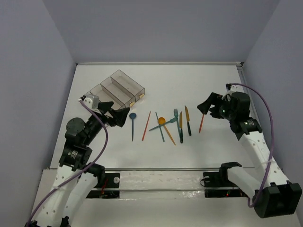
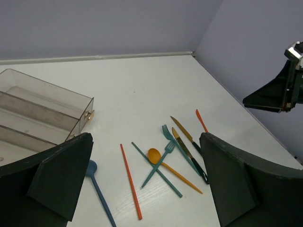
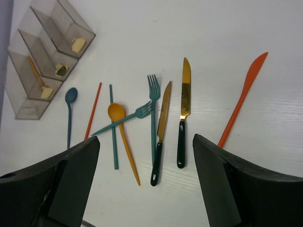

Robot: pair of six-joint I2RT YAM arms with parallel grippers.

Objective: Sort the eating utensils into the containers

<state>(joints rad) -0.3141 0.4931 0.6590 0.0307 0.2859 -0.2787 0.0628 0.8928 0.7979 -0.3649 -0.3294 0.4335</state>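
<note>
Utensils [image 1: 165,128] are laid out in a loose row across the middle of the white counter [image 1: 213,75], and neither arm has hold of any.

Going left to right:
- A blue spoon [image 3: 70,97] comes first, with a red stick [image 3: 93,109] next to it.
- Then there's a little tangle where a teal stick [image 3: 113,139], an orange spoon [image 3: 116,112] and a slanted teal fork [image 3: 135,113] cross over each other.
- Just right of that, a straight teal fork [image 3: 153,101] lies against the slanted fork's tines.
- Beside it are two dark-handled knives with gold blades, the left knife [image 3: 163,109] and the right knife [image 3: 185,90].
- An orange-red knife [image 3: 244,94] sits a bit apart at the right end.

The clear bins [image 1: 116,90], four joined in a row, sit angled at the far left of the counter. From the right wrist camera, one of the two middle bins has a slim orange piece [image 3: 34,70] lying in it. I can't make out what kind of utensil it is.

The left gripper [image 1: 122,117] hangs just on the near side of the bins, close to the bowl of the blue spoon. Its fingers [image 2: 61,179] are spread wide with nothing between them. The right gripper [image 1: 206,105] is over by the orange-red knife. Its fingers [image 3: 236,184] are also spread wide and it's holding nothing.
</note>
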